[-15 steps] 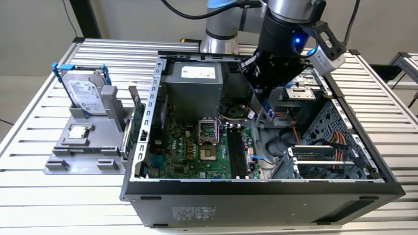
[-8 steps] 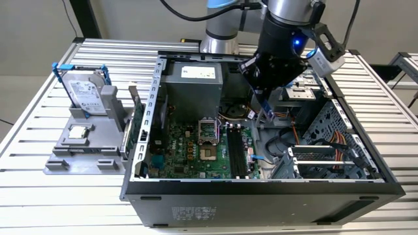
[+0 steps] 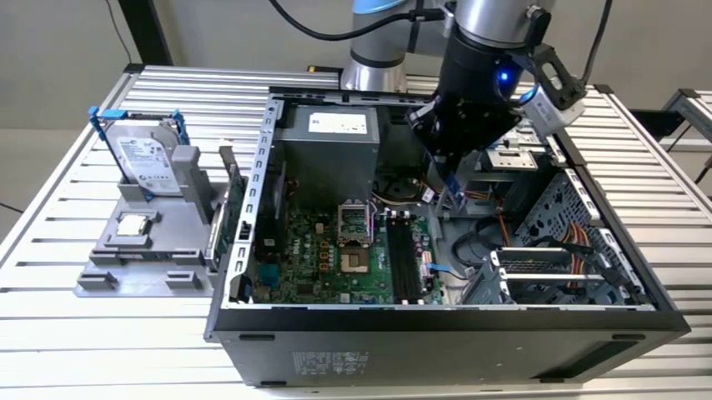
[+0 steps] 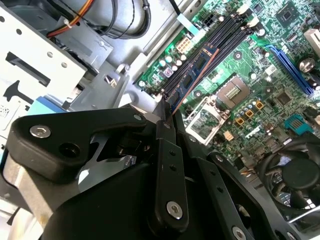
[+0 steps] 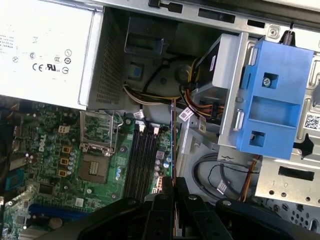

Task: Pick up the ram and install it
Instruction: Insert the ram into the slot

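My gripper (image 3: 443, 185) hangs inside the open computer case (image 3: 445, 321), shut on the ram (image 3: 428, 194). In the second wrist view the ram (image 4: 192, 80) is a slim dark board with black chips and a copper edge. It reaches out from my gripper (image 4: 167, 119) in front of the motherboard's black slots (image 4: 227, 37) and runs roughly along them. In the first wrist view the ram (image 5: 173, 135) shows edge-on as a thin line above my gripper (image 5: 173, 189), beside the slots (image 5: 142, 160). The ram is held well above the board, off to the right of the slots (image 3: 403, 258).
A silver hard drive in a blue frame (image 3: 150, 158) and a small square processor chip (image 3: 133, 223) sit on a grey stand at the exterior view's left. The case holds the power supply (image 5: 40, 45), CPU socket (image 5: 95, 167), a blue drive bracket (image 5: 277, 100), a fan (image 4: 300, 175) and loose cables.
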{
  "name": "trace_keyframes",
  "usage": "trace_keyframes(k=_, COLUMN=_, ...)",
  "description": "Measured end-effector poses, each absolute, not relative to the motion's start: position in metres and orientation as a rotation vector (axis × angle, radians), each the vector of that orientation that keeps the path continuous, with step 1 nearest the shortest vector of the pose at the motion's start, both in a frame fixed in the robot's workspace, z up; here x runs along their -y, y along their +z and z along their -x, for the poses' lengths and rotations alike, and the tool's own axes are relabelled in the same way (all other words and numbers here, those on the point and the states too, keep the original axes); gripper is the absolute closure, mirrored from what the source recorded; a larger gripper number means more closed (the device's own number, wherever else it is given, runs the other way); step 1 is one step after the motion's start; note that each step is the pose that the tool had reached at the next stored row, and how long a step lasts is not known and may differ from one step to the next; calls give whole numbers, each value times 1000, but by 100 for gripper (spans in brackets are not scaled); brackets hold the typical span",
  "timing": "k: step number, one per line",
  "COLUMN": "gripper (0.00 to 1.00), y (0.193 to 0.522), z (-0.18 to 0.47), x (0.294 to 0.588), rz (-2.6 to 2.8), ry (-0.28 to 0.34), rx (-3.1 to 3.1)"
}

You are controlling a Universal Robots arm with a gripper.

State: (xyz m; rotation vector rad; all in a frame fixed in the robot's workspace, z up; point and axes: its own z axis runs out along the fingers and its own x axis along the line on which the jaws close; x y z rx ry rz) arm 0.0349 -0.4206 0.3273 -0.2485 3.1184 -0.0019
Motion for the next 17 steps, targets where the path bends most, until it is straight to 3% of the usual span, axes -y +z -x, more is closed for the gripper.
trace_keyframes(k=17, gripper=100, y=315, z=-35, x=421, rz=122, ry=-2, rx=-3126)
